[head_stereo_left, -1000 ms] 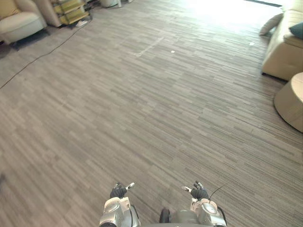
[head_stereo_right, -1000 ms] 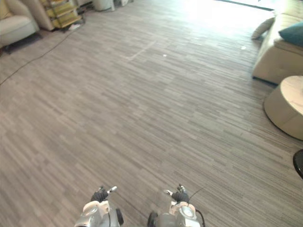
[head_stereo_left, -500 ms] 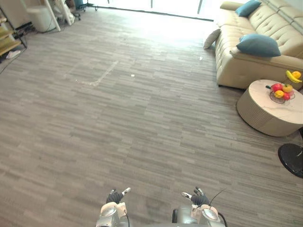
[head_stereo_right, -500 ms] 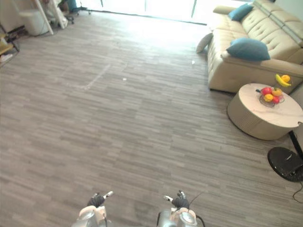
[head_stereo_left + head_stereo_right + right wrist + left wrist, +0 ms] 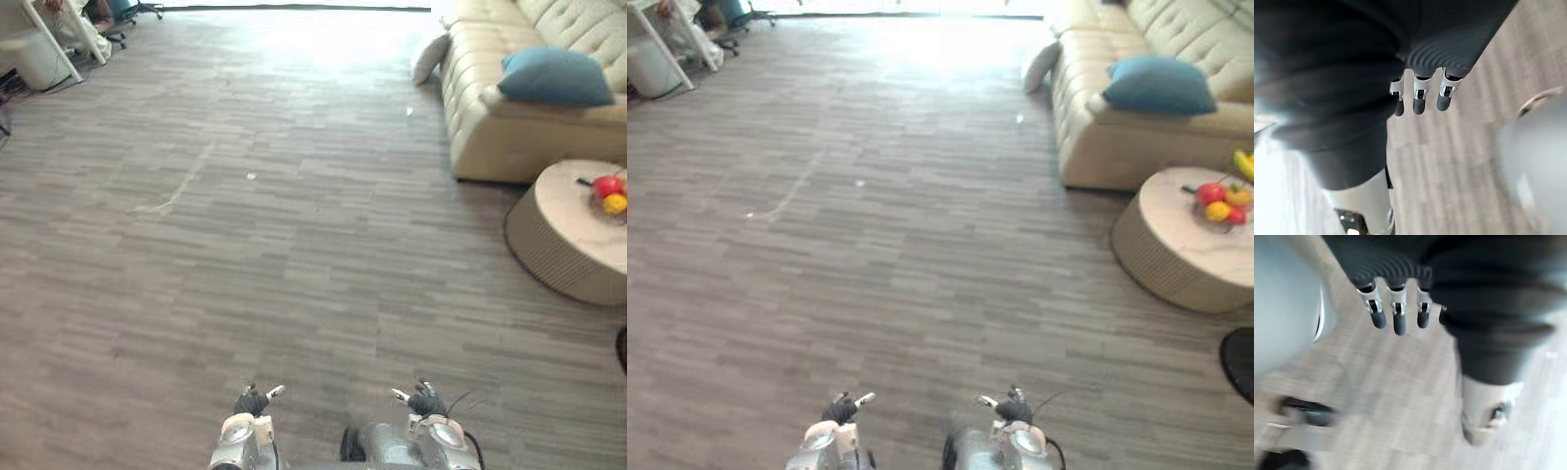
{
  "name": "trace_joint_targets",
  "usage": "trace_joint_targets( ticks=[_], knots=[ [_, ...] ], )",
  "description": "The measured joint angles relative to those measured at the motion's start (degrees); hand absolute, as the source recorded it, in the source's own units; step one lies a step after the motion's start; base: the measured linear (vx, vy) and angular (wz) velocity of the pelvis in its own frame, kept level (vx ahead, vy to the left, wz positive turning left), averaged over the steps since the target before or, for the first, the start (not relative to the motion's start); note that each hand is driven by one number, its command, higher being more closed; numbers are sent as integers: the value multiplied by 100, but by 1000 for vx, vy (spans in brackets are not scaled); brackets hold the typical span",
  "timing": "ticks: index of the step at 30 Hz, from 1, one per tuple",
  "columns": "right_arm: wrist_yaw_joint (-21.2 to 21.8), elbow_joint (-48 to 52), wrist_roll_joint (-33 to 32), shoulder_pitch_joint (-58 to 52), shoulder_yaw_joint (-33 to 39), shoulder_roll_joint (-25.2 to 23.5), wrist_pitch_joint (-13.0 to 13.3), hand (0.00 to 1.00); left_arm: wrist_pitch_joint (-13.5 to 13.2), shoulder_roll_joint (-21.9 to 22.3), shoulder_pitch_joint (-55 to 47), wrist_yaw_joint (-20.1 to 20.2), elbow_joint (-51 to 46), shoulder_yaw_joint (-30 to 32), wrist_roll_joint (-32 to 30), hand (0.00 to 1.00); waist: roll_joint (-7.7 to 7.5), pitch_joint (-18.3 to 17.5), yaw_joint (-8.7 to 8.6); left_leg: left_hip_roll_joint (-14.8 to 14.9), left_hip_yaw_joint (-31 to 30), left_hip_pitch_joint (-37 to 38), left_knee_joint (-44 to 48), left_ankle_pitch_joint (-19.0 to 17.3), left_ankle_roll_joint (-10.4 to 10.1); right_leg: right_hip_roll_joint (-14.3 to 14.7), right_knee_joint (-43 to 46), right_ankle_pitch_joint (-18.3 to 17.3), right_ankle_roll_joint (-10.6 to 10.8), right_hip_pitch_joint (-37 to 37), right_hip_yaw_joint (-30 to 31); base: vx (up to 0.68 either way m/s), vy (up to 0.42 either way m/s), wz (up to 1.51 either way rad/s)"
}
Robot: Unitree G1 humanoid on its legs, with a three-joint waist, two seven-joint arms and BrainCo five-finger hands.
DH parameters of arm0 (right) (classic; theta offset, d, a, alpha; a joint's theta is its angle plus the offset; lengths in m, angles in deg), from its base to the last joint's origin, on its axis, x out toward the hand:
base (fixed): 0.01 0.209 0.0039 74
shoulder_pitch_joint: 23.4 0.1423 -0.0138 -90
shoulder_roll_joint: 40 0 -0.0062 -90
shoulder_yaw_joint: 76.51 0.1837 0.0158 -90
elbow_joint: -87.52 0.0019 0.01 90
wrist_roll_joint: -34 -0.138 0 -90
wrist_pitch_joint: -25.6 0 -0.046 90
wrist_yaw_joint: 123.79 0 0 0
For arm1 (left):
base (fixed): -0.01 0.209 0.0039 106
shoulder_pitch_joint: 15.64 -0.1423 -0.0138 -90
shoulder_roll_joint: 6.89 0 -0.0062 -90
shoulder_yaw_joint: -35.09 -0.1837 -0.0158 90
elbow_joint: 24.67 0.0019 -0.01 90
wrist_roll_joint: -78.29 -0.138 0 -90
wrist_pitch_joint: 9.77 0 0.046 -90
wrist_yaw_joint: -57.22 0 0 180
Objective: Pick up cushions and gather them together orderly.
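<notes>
**Cushions by a sofa, both robot hands empty and low**

Grey plank-patterned floor [image 5: 294, 245] stretches ahead of the robot. At the upper right stands a cream sofa [image 5: 509, 127]. A blue cushion [image 5: 556, 76] lies on top of the sofa at its nearer end. A pale cushion [image 5: 429, 59] leans against the sofa's side, down at floor level and farther away. The two cushions are well apart from each other, and both are far from the robot.

Just in front of the sofa, at the right edge, is a low round worktop [image 5: 568, 235] with red and yellow fruit [image 5: 1221, 202] on it.

The left hand [image 5: 252, 401] and right hand [image 5: 424, 401] show at the bottom of the head views, hanging low above bare floor and apart from each other. In the left wrist view the fingers [image 5: 1396, 313] hang straight and relaxed with nothing between them. The right wrist view shows that hand's fingers [image 5: 1419, 95] the same way, loose and holding nothing. Neither hand touches a cushion.
</notes>
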Motion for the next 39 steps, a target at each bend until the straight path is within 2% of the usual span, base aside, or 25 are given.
trace_joint_targets(
  ticks=[4, 6, 7, 8, 9, 10, 11, 13, 15, 17, 18, 20, 21, 22, 24, 25, 26, 27, 29, 31, 33, 36, 37, 38, 39],
  knots=[
    [-10, -116, 23, 7, 13, -65, -23, 0, -83, 17, -47, -54, -28, 114, 67, 0, 143, -60, 119, -267, -59, -332, -3070, 340, -199, -28, -363, -475, 336, 817, 729, 544, 180, -96],
    [-12, -145, 39, -115, -2, -82, -37, 0, -94, -15, -110, -89, -116, 194, 63, 0, -20, -327, 282, -438, -24, -451, -2939, 1121, -46, -272, -390, -742, 479, 994, 1180, 734, 403, -99],
    [-10, -201, 44, -195, 26, -120, -36, 0, -90, -81, -127, -91, -120, 196, 64, 0, -203, -443, 293, -555, 5, -461, -2762, 972, 109, -425, -287, -721, 517, 986, 1349, 888, 433, -68],
    [1, -207, 48, -275, 35, -200, -28, 0, -78, -154, -128, -91, -99, 205, 63, 0, -438, -560, 267, -733, 105, -397, -2547, 694, 340, -678, 440, -549, 819, 706, 1530, 755, 325, -22],
    [6, -242, 53, -353, 39, -203, -31, 0, -85, -202, -121, -87, -72, 202, 66, 0, -553, -571, 270, -854, 147, -244, -2508, 563, 386, -778, 1133, -355, 1073, 467, 1668, 867, 385, 0],
    [10, -324, 70, -361, 103, -170, -37, 0, -74, -255, -112, -86, -13, 185, 71, 0, -630, -537, 267, -999, 210, 104, -2580, 327, 452, -849, 2617, 394, 1426, -104, 1813, 545, 231, 3],
    [11, -330, 115, -380, 100, -116, -30, 0, -56, -274, -115, -104, 14, 184, 73, 0, -580, -498, 234, -1044, 259, 413, -2681, 128, 440, -850, 3555, 985, 1689, -521, 1853, 665, 250, -3],
    [45, -270, 258, -332, 67, -24, -1, 0, 22, -273, -112, -99, 190, 97, 73, 0, -468, -423, 185, -1105, 249, 1199, -2955, -144, 469, -865, 4788, 941, 1526, -1098, 1564, 584, 166, -11],
    [60, -43, 258, -340, 68, 32, 5, 0, 53, -219, -84, -97, 296, -51, 73, 0, -265, -410, 165, -1108, 293, 2037, -3545, -358, 399, -839, 5028, 597, 1142, -1874, 1006, 687, 145, -18],
    [75, 179, 265, -322, 135, 33, 58, 0, 60, -207, -31, -97, 353, -113, 74, 0, -228, -359, 58, -1114, 248, 2498, -3900, -548, 340, -845, 4516, 365, 1010, -2647, 564, 663, 34, 11],
    [77, 297, 264, -290, 219, 53, 58, 0, 77, -196, -8, -95, 414, -168, 71, 0, -219, -320, -22, -1099, 195, 2802, -4059, -699, 317, -843, 3730, 349, 954, -3032, 290, 627, -65, 29],
    [71, 266, 266, -356, 226, 170, 49, 0, 77, -107, -3, -93, 470, -219, 67, 0, -186, -286, -83, -1104, 38, 3325, -4344, -812, 432, -811, 1992, 677, 819, -3060, 26, 750, -142, 60],
    [72, 280, 218, -443, 284, 203, 65, 0, 75, -58, -28, -84, 504, -205, 59, 0, -170, -281, -108, -1133, -223, 3627, -4410, -803, 403, -718, 1719, 1149, 290, -2978, 159, 757, -160, 47],
    [60, 247, 264, -299, 252, 335, 38, 0, 86, -7, -68, -36, 517, -233, 52, 0, 29, -299, -104, -976, -270, 3673, -4293, -691, 314, -699, 1944, 937, 278, -2939, 62, 766, -182, 21],
    [58, 211, 270, -156, 217, 346, 42, 0, 87, 27, -59, -47, 511, -22, 48, 0, 116, -287, -119, -871, -648, 3370, -3467, -213, -115, -732, 2350, 401, 169, -2894, 72, 639, -200, 11],
    [63, 219, 283, -144, 235, 349, 8, 0, 83, 48, -44, -62, 485, -13, 49, 0, 231, -222, -102, -691, -916, 3008, -2409, 204, -363, -700, 2327, 135, 153, -2575, -2, 687, -228, 26],
    [52, 236, 279, -140, 192, 364, -4, 0, 84, 42, -41, -61, 480, 35, 49, 0, 316, -172, -108, -525, -1196, 2557, -1350, 813, -814, -650, 2144, -2, 169, -2223, -111, 782, -222, 23],
    [49, 230, 263, -137, 120, 379, -10, 0, 85, 19, -52, -53, 478, 46, 49, 0, 349, -113, -108, -296, -1305, 1923, -38, 1201, -1051, -569, 1866, -118, 161, -1772, -205, 718, -158, 14],
    [41, 105, 250, -76, -20, 308, -17, 0, 67, 19, -49, -54, 291, 236, 49, 0, 323, -56, -13, 66, -884, 1047, 1303, 842, -528, -449, 1333, -268, 119, -959, -222, 529, -55, -5],
    [39, 39, 237, -86, -155, 222, -28, 0, 45, 11, -58, -68, 145, 233, 50, 0, 230, -41, 34, 167, -438, 389, 1213, 467, -119, -450, 771, -331, 203, -251, -240, 458, 8, -10],
    [39, 34, 211, -67, -290, 167, -35, 0, 32, 13, -52, -66, -11, 213, 62, 0, 206, -59, 96, 197, 75, -192, 51, 215, 53, -451, 223, -374, 394, 329, -181, 543, 83, -26],
    [23, 25, 223, -99, -245, 82, -46, 0, -16, 9, -46, -94, -90, 238, 68, 0, 189, -88, 282, -140, 91, -441, -2690, 469, -44, -501, -206, -589, 747, 916, 109, 667, 235, -58],
    [17, -65, 241, -101, -258, 46, -49, 0, -37, -36, -61, -98, -131, 241, 74, 0, 80, -136, 348, -292, -52, -450, -2824, 1097, -17, -589, -282, -708, 846, 1075, 262, 579, 235, -62],
    [11, -213, 252, -104, -272, -82, -85, 0, -51, -193, -85, -102, -114, 245, 70, 0, -210, -337, 328, -575, 39, -467, -2766, 924, 146, -822, -353, -648, 799, 1166, 592, 916, 361, -31],
    [24, -211, 258, -176, -253, -130, -81, 0, -48, -233, -76, -115, -88, 248, 68, 0, -341, -450, 231, -513, 52, -550, -2347, 847, 364, -892, -299, -259, 904, 1126, 869, 763, 312, -11]
  ],
)
